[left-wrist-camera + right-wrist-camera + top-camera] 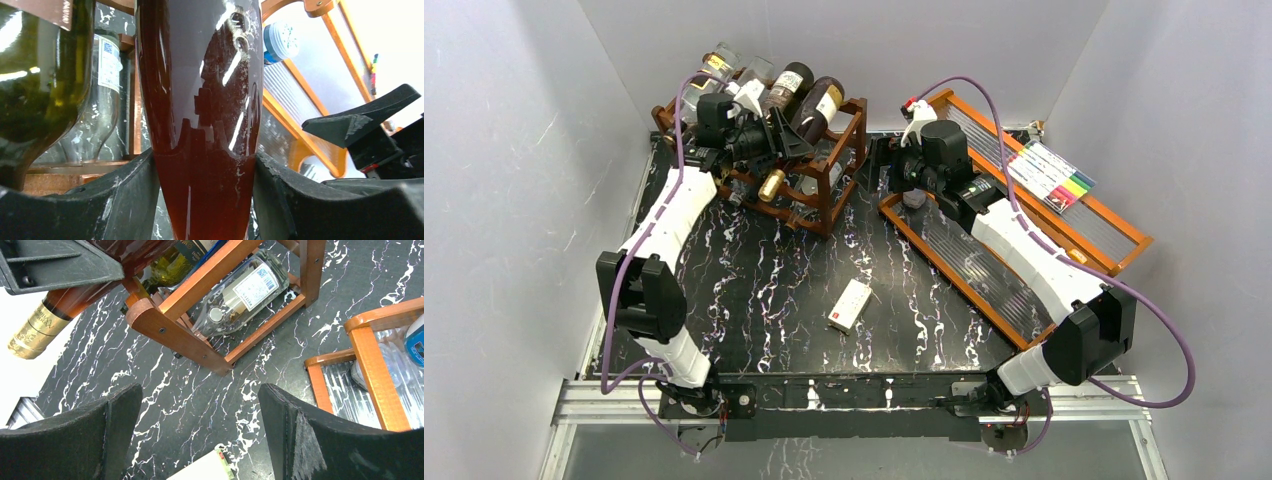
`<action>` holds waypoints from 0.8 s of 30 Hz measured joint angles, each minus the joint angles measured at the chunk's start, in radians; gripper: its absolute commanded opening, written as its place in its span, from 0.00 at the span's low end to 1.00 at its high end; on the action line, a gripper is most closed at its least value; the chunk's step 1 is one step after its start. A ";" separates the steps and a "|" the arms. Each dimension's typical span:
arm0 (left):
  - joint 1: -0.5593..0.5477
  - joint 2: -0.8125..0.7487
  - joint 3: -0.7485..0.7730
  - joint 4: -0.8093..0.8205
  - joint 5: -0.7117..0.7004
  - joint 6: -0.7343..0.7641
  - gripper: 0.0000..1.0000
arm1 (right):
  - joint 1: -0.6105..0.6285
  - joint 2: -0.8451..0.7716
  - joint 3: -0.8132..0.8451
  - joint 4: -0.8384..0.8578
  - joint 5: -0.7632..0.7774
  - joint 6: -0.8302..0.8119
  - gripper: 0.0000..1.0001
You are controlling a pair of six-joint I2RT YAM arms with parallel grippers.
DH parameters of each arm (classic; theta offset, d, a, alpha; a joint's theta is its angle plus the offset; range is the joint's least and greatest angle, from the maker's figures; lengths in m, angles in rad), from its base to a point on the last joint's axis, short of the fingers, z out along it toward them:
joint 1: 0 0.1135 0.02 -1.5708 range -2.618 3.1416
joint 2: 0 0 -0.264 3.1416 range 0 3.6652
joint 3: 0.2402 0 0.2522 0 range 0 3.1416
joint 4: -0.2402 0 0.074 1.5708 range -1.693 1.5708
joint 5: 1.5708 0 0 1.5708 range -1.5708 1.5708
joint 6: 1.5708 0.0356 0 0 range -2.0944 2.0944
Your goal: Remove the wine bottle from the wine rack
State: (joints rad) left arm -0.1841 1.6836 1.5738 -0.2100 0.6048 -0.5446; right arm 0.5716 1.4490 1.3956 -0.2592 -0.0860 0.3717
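Black, white-veined marble table (754, 290) sits within plain white walls. At its far left the left gripper (202, 200) is clamped round the brown wine bottle (200, 75), which lies in the wine rack (172, 335), its gold-foiled neck poking past the front rail. The grasp looks made; letting go of the bottle is left. That arm reaches forward, elbow bent. Right of the rack, the right gripper (200, 430) hangs with jaws spread and holding nothing, above the table beside an orange shelf (372, 370).

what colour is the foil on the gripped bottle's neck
Gold foil, clearest in the right wrist view.
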 measured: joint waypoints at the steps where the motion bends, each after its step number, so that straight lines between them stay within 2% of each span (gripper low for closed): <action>1: -0.008 0.000 0.005 -0.007 -0.016 0.026 0.00 | 0.000 0.000 0.000 0.000 0.000 0.000 0.98; 12: -0.065 0.000 0.001 0.002 -0.120 0.136 0.00 | 0.000 0.008 0.000 0.001 0.000 0.000 0.98; 16: -0.078 -0.032 -0.062 0.072 -0.144 0.161 0.00 | 0.000 0.033 0.010 0.003 0.000 0.020 0.98; 24: -0.081 -0.085 -0.154 0.164 -0.163 0.193 0.00 | 0.000 0.162 0.158 0.072 0.015 0.164 0.98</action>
State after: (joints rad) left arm -0.2653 1.5982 1.4197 -0.0456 0.4423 -0.3515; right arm 0.5716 1.6108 1.5539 -0.1875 -0.0711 0.5358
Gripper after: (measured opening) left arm 0.570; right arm 0.981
